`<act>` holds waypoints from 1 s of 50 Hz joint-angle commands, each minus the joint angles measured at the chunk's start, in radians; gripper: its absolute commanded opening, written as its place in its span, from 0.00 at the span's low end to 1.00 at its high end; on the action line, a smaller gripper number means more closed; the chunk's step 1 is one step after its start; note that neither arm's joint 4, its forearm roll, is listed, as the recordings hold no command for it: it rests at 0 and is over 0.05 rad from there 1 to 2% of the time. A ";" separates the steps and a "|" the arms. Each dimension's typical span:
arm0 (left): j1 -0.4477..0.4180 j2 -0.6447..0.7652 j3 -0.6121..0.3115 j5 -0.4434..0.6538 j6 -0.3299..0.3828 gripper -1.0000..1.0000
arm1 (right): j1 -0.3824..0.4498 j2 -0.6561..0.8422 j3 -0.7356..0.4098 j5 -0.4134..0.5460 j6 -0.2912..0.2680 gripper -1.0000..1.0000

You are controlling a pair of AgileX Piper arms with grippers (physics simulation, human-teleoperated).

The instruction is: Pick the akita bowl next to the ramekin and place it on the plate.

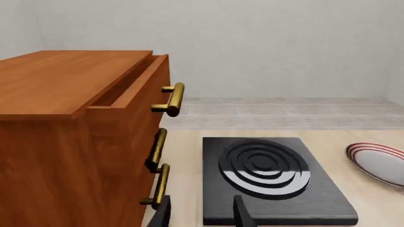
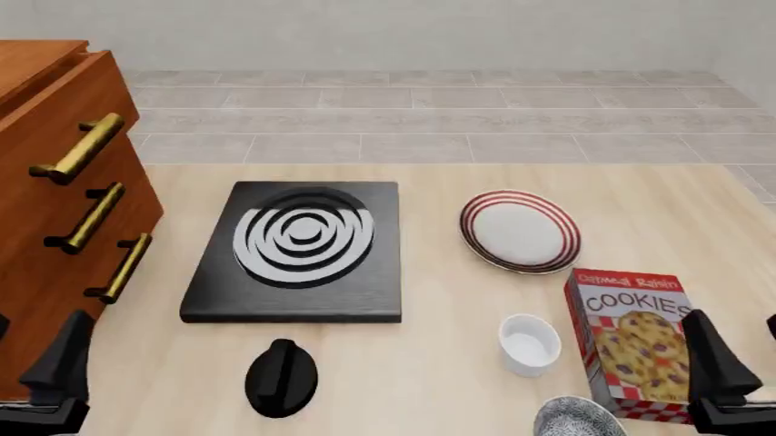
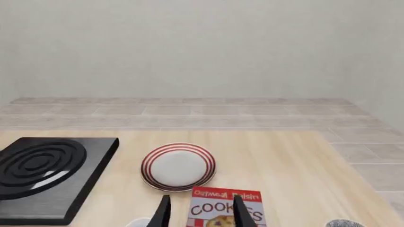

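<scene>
Your akita bowl (image 2: 580, 419) sits at the bottom edge of the front view, right of centre, partly cut off by the frame. It lies just below and to the right of the ramekin (image 2: 530, 343), close to it but apart, and just beside the lower left corner of the cookie box (image 2: 633, 343). The plate (image 2: 521, 231) is further up the frame, above the ramekin and the box, to the right of the black stove (image 2: 297, 251). Nothing rests on the plate.

Your left tool (image 1: 203, 215) shows in its wrist view as two dark fingers spread apart with nothing between them, pointing over the near edge of the stove, with the wooden drawer cabinet (image 1: 75, 137) filling that picture's left side. In the front view it is at the lower left corner, low beside the cabinet.

Your right tool (image 3: 202, 213) also has its fingers spread and holds nothing; in its wrist view they frame the top of the cookie box, with the plate beyond. In the front view it is at the lower right corner, right of the box and well clear of the bowl.

A black knob-shaped object (image 2: 282, 378) lies on the worktop (image 2: 424, 363) below the stove.
</scene>
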 commanded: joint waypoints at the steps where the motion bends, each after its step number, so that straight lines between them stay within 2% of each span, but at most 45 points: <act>1: 0.000 0.005 -0.003 -0.001 0.000 1.00 | 0.014 0.000 -0.019 0.010 -0.008 1.00; 12: 0.000 0.005 -0.003 -0.001 0.000 1.00 | 0.043 0.000 -0.051 0.040 -0.027 1.00; 18: 0.000 0.005 -0.003 -0.001 0.000 1.00 | 0.042 0.001 -0.093 0.103 -0.024 1.00; 20: 0.000 0.005 -0.003 -0.001 0.000 1.00 | 0.039 0.002 -0.107 0.121 -0.053 1.00; 25: 0.000 0.005 -0.003 -0.001 0.000 1.00 | 0.050 0.003 -0.171 0.185 -0.071 1.00; 29: 0.000 0.005 -0.003 -0.001 0.000 1.00 | 0.059 0.014 -0.211 0.233 -0.057 1.00; 32: 0.000 0.005 -0.003 -0.001 0.000 1.00 | 0.074 0.034 -0.227 0.254 -0.080 1.00; 35: 0.000 0.005 -0.003 -0.001 0.000 1.00 | 0.085 0.029 -0.241 0.273 -0.077 1.00; 36: 0.000 0.005 -0.003 -0.001 0.000 1.00 | 0.109 0.052 -0.254 0.289 -0.057 1.00; 38: 0.000 0.005 -0.003 -0.001 0.000 1.00 | 0.105 0.056 -0.268 0.304 -0.044 1.00; 40: 0.000 0.005 -0.003 -0.001 0.000 1.00 | 0.109 0.051 -0.279 0.317 -0.069 1.00; 43: 0.000 0.005 -0.003 -0.001 0.000 1.00 | 0.117 0.089 -0.291 0.327 -0.061 1.00; 44: 0.000 0.005 -0.003 -0.001 0.000 1.00 | 0.119 0.102 -0.298 0.331 -0.037 1.00; 50: 0.000 0.005 -0.003 -0.001 0.000 1.00 | 0.138 0.116 -0.312 0.365 -0.047 1.00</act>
